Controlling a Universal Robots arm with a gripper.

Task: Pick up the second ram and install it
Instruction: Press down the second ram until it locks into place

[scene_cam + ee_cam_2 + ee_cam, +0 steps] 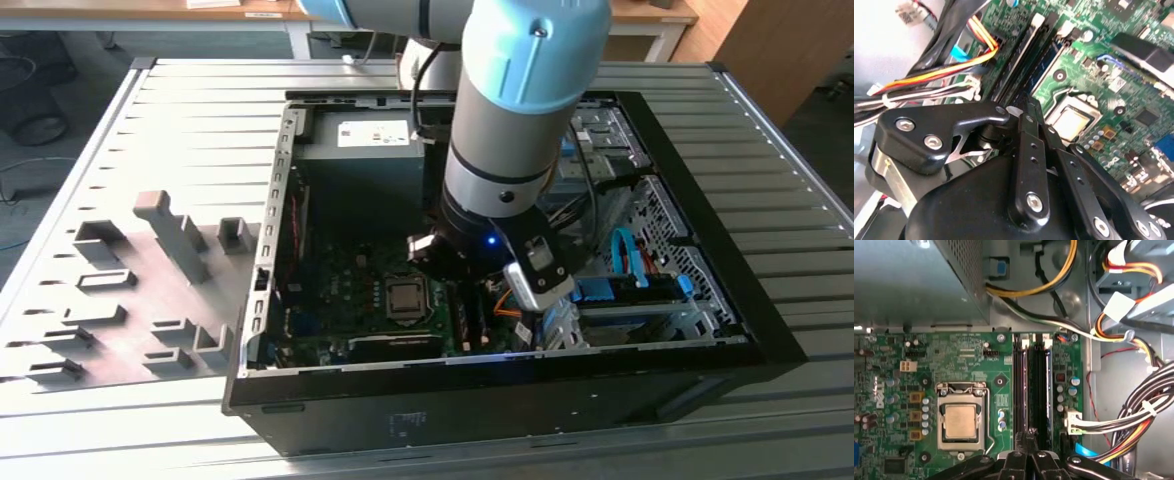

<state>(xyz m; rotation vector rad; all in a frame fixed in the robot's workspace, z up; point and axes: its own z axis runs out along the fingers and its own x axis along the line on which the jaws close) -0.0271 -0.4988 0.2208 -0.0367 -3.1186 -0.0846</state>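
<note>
Showed the gripper [1029, 440] with fingers pressed together on nothing visible, poised over one end of the second ram [1020, 390], seemingly seated edge-up in the slot nearer the processor socket [960, 420], long axis running straight away from the fingertips.

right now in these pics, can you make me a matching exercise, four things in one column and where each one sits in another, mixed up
Things:
1. hand
2. processor
3. grey slotted holder block
4. blue cable

Places:
A. outside the computer case, on the exterior view's left
B. over the memory slots
C. in a metal-framed socket on the green board
D. inside the case, on the exterior view's right of the arm

Pairs: 1-B, 2-C, 3-A, 4-D
</note>
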